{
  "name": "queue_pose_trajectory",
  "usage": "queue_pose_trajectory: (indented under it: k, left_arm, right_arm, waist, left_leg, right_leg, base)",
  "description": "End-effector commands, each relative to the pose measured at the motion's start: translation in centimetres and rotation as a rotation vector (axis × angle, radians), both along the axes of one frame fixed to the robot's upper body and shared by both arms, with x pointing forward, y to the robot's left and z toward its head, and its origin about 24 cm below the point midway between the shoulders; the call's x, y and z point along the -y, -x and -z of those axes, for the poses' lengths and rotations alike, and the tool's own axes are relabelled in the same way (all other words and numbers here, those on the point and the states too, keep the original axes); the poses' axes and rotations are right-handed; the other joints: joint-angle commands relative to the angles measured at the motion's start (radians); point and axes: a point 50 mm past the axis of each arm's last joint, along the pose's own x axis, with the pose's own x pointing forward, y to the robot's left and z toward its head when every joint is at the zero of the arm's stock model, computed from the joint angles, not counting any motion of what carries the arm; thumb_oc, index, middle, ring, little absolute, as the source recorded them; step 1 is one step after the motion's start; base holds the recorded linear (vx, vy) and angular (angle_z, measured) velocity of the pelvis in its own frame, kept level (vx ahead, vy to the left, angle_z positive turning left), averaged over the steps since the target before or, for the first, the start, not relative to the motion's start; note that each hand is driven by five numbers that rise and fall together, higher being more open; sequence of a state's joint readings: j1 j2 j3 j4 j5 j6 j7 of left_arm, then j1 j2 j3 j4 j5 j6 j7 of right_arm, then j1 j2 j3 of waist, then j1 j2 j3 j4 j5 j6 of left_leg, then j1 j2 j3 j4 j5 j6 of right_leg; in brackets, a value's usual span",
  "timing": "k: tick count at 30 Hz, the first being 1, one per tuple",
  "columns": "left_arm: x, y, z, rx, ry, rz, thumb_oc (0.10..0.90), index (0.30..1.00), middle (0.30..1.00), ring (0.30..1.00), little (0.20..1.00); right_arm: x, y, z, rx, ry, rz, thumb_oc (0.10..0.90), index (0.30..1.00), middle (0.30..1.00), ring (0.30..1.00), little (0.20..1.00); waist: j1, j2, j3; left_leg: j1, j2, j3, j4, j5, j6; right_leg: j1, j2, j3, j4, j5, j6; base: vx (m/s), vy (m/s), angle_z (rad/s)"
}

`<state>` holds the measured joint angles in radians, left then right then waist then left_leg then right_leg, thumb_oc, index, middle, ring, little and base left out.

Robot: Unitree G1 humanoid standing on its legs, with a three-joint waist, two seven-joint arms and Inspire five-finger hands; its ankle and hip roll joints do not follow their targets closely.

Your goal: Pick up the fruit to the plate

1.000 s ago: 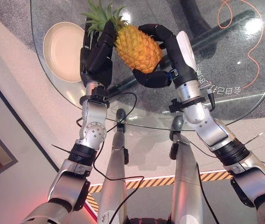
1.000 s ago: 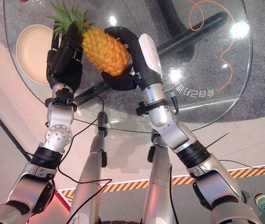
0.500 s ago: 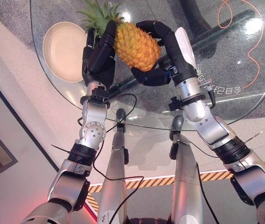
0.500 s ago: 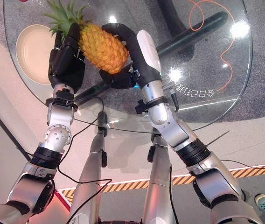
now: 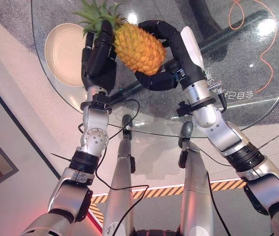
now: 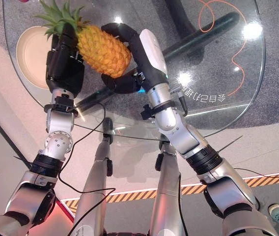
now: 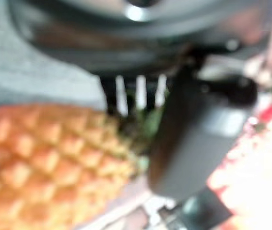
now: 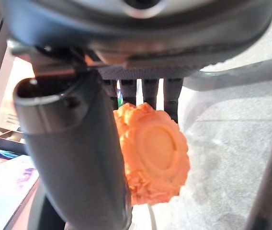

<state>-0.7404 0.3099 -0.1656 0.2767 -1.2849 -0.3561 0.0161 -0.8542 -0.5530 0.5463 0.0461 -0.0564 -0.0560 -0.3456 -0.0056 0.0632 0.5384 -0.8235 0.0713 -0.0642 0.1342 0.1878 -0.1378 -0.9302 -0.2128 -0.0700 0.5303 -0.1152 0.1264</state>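
In the upper middle of the frame, the pineapple (image 5: 135,46) hangs above the glass table (image 5: 247,105), clamped between both hands. The right hand (image 5: 171,56) curls around its base; the left hand (image 5: 99,56) seems wrapped near the crown (blurred up close). The plate (image 5: 63,49) sits upper left.

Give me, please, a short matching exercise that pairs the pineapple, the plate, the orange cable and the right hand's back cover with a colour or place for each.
Things:
1. pineapple
2. plate
3. orange cable
4. back cover of the right hand

Descriptions:
A. cream, bare, on the glass table at the robot's left
B. white
C. looping at the robot's far right
D. held up between the right hand and the left hand

Pairs: 1-D, 2-A, 3-C, 4-B
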Motion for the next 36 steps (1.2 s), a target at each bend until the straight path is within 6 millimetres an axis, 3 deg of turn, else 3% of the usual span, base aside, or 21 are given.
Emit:
queue_pose_trajectory:
  k: [1,18,19,20,21,36]
  left_arm:
    - [2.9,2.2,-7.5,0.425,-0.113,0.09,0.1,0.3,0.3,0.3,0.2]
    - [2.1,2.3,-7.7,0.445,-0.058,0.033,0.1,0.3,0.3,0.3,0.2]
    - [2.1,2.3,-7.8,0.449,-0.056,0.029,0.1,0.3,0.3,0.3,0.2]
    - [2.0,2.4,-7.8,0.449,-0.052,0.022,0.1,0.3,0.3,0.3,0.2]
    - [2.0,2.4,-7.6,0.445,-0.045,0.015,0.1,0.3,0.3,0.3,0.2]
    - [0.2,2.6,-7.9,0.447,0.001,-0.157,0.1,0.3,0.3,0.3,0.2]
  right_arm:
    - [-4.4,4.9,-5.7,0.286,-0.026,-0.308,0.1,0.3,0.3,0.3,0.2]
    - [-3.9,4.5,-5.9,0.284,-0.076,-0.277,0.1,0.3,0.3,0.3,0.2]
    - [-3.9,4.5,-6.0,0.286,-0.082,-0.277,0.336,0.502,0.502,0.502,0.436]
    - [-3.8,4.5,-6.0,0.284,-0.092,-0.272,0.734,0.844,0.844,0.844,0.834]
    - [-3.7,4.4,-5.8,0.273,-0.102,-0.267,0.8,0.9,0.9,0.9,0.9]
    - [-2.8,3.6,-5.6,0.255,-0.187,-0.197,0.8,0.9,0.9,0.9,0.9]
  waist:
    - [0.0,-0.044,-0.018]
    - [-0.001,-0.047,-0.018]
    - [-0.002,-0.047,-0.018]
    - [-0.002,-0.046,-0.018]
    - [-0.002,-0.047,-0.018]
    - [-0.003,-0.048,-0.018]
  left_leg:
    - [0.022,-0.06,0.058,0.056,-0.064,0.045]
    - [0.029,-0.063,0.052,0.061,-0.078,0.045]
    - [0.023,-0.064,0.052,0.059,-0.07,0.046]
    - [0.022,-0.065,0.052,0.06,-0.071,0.046]
    - [0.029,-0.064,0.052,0.062,-0.079,0.046]
    - [0.032,-0.061,0.054,0.057,-0.08,0.044]
  right_leg:
    - [0.136,0.057,-0.059,-0.324,0.208,0.004]
    - [0.14,0.063,-0.052,-0.319,0.196,0.002]
    - [0.134,0.063,-0.052,-0.322,0.204,0.001]
    - [0.134,0.063,-0.051,-0.322,0.204,0.001]
    - [0.14,0.064,-0.051,-0.318,0.196,0.001]
    - [0.141,0.064,-0.051,-0.319,0.194,0.0]
  base:
    - [0.0,0.0,0.0]
    - [0.0,0.0,0.0]
    - [0.0,0.0,0.0]
    - [0.0,0.0,0.0]
    - [0.0,0.0,0.0]
    - [0.0,0.0,0.0]
